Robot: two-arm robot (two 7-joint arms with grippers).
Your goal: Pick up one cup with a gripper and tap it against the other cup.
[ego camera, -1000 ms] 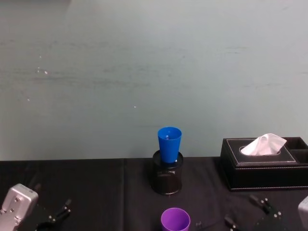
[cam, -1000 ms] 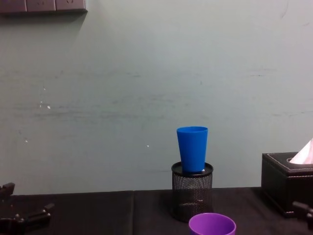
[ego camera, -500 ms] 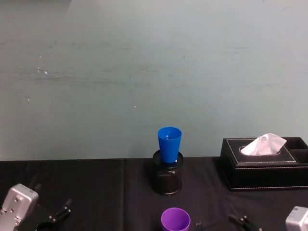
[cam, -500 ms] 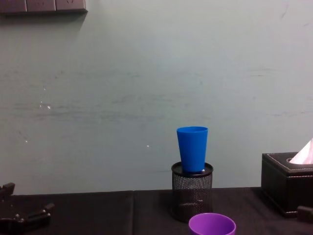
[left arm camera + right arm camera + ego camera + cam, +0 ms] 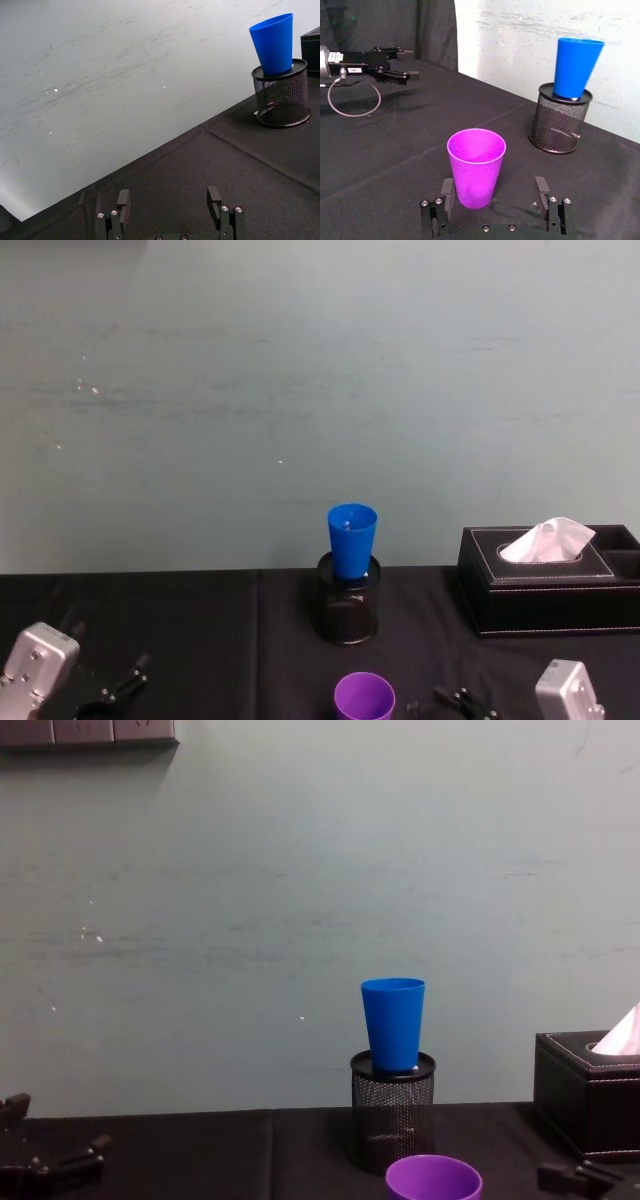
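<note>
Black tabletop (image 5: pixel 395 145) | right gripper (image 5: pixel 493 187) wide open, purple cup (image 5: pixel 476 165) in front of jaws, ungripped | left gripper (image 5: pixel 169 194) idle, open

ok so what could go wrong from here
The purple cup stands off centre before the open right gripper, nearer one finger, so closing could shove or tip it. The blue cup only rests, upright, on the flat top of the upturned mesh pen holder; a firm tap might knock it off. The left gripper is parked open at the left.
</note>
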